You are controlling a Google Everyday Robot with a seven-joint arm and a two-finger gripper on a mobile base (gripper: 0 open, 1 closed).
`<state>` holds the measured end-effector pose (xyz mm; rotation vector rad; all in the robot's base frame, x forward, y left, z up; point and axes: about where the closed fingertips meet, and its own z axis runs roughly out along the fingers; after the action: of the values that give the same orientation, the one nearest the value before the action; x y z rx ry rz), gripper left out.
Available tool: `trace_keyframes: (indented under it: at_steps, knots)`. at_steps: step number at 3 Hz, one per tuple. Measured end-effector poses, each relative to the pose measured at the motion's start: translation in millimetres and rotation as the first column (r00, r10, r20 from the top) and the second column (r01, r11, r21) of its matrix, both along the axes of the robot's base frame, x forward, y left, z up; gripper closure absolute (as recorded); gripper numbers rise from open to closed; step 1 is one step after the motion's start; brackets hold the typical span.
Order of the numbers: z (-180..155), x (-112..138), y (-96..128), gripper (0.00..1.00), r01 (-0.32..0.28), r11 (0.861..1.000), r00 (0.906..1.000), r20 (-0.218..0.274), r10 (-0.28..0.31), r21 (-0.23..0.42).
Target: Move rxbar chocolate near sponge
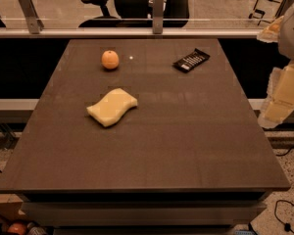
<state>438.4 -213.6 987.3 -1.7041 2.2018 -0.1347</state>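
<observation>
The rxbar chocolate (191, 60) lies flat and slantwise on the dark bench (186, 155) in the upper right of the frame, well apart from the sponge (112, 106), which rests left of centre. A round orange fruit (110, 59) sits above the sponge, toward the upper left, level with the bar. The gripper (283, 94) hangs at the right edge of the frame, off the side of the bench and touching nothing; it is spread wide open.
</observation>
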Motion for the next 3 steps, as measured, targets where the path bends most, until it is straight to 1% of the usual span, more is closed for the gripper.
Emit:
trace_keyframes:
  at_steps: [2,3]
  knots:
    - [18,11,-11,0.00,-0.006,1.000,0.9994,0.033,0.006,-0.019]
    - [29,25,-16,0.00,-0.020,0.999,0.9971,0.072,0.024,-0.048]
